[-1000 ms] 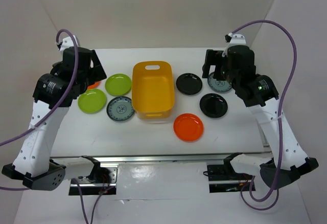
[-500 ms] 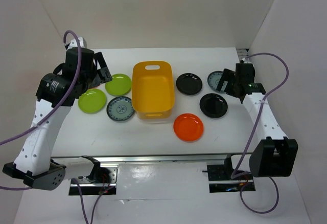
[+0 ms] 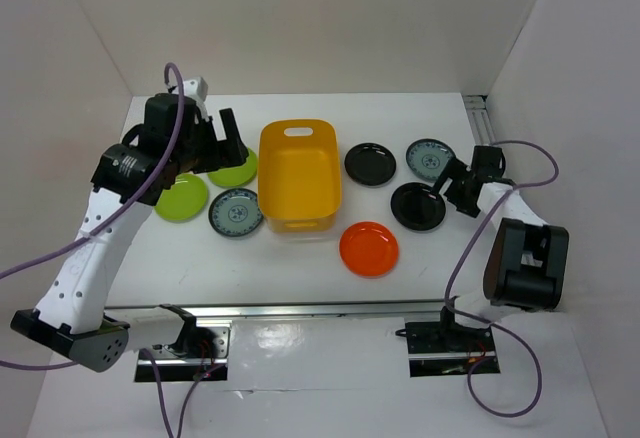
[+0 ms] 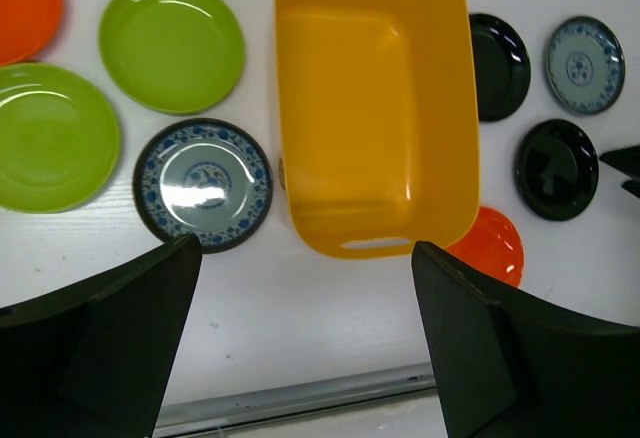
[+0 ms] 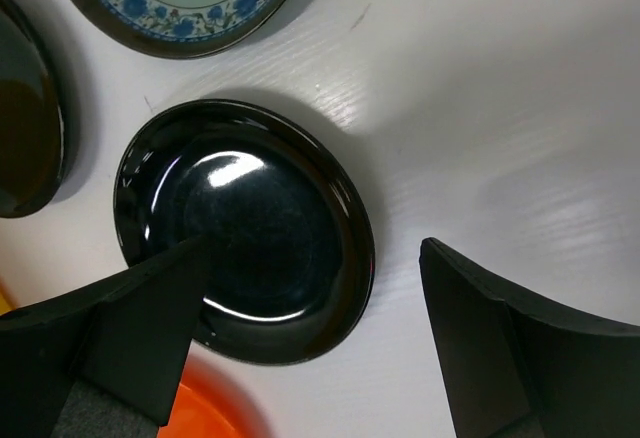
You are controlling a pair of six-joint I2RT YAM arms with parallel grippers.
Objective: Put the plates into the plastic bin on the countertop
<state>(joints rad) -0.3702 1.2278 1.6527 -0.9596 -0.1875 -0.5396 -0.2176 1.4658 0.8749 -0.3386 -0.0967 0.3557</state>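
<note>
The yellow-orange bin (image 3: 300, 173) stands empty mid-table and also shows in the left wrist view (image 4: 375, 108). My left gripper (image 3: 222, 143) is open and empty, held high just left of the bin (image 4: 305, 338). Below it lie two lime green plates (image 4: 172, 43) (image 4: 50, 136), a grey-blue plate (image 4: 203, 183) and an orange plate (image 4: 25, 3). My right gripper (image 3: 455, 190) is open and low at the right rim of a black plate (image 5: 245, 233), one finger over the plate and the other over the table. Another black plate (image 3: 370, 163), a grey-blue plate (image 3: 430, 158) and an orange plate (image 3: 369, 248) lie nearby.
White walls enclose the table on three sides. A metal rail (image 3: 300, 308) runs along the near edge. The right arm's base (image 3: 525, 263) stands close to the right wall, with its cable looping in front of it.
My left gripper has swung right from over the far-left plates to beside the bin. My right arm has folded down, bringing its gripper low beside the nearer black plate.
</note>
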